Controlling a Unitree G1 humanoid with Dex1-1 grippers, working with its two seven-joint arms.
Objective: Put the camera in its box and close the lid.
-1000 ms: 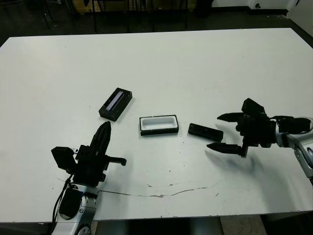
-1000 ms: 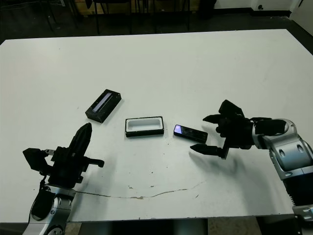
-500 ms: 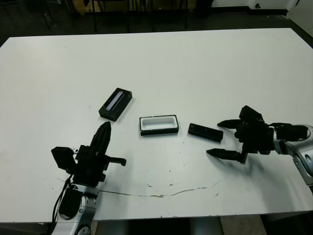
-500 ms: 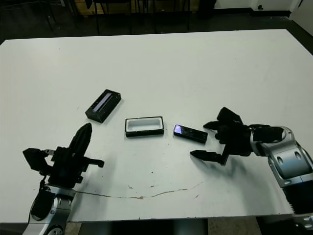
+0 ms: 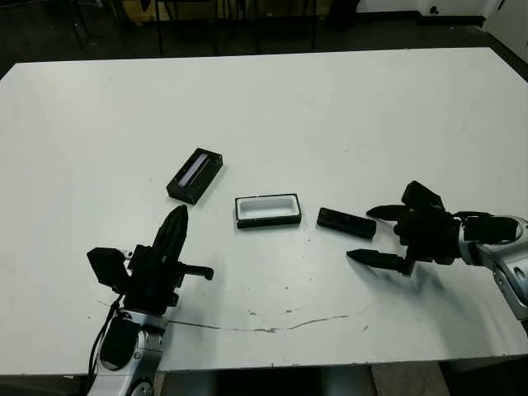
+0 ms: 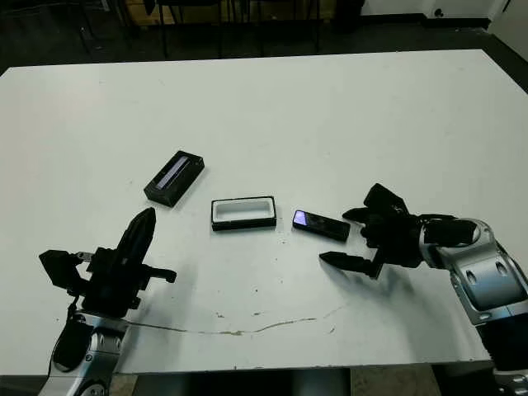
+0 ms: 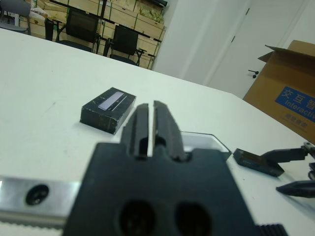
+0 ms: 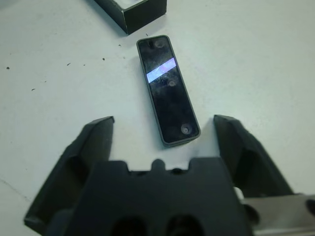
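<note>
The camera [image 5: 346, 222], a slim black bar, lies flat on the white table just right of the box [image 5: 266, 209], an open black tray with white lining. The lid [image 5: 195, 175], black with a pale stripe, rests farther left. My right gripper [image 5: 373, 233] is open, its fingers spread on either side of the camera's right end without touching it; the right wrist view shows the camera [image 8: 167, 90] lying ahead between the fingers. My left gripper [image 5: 175, 226] is shut and empty near the front left, pointing toward the lid [image 7: 108, 107].
A thin dark crack or line [image 5: 272, 326] runs across the table near the front edge. Chairs and shelves stand beyond the table's far side. A cardboard carton [image 7: 290, 93] shows in the left wrist view.
My right gripper has dropped lower and drawn slightly toward the table's front, staying open beside the camera. The left arm, camera, box and lid have not moved.
</note>
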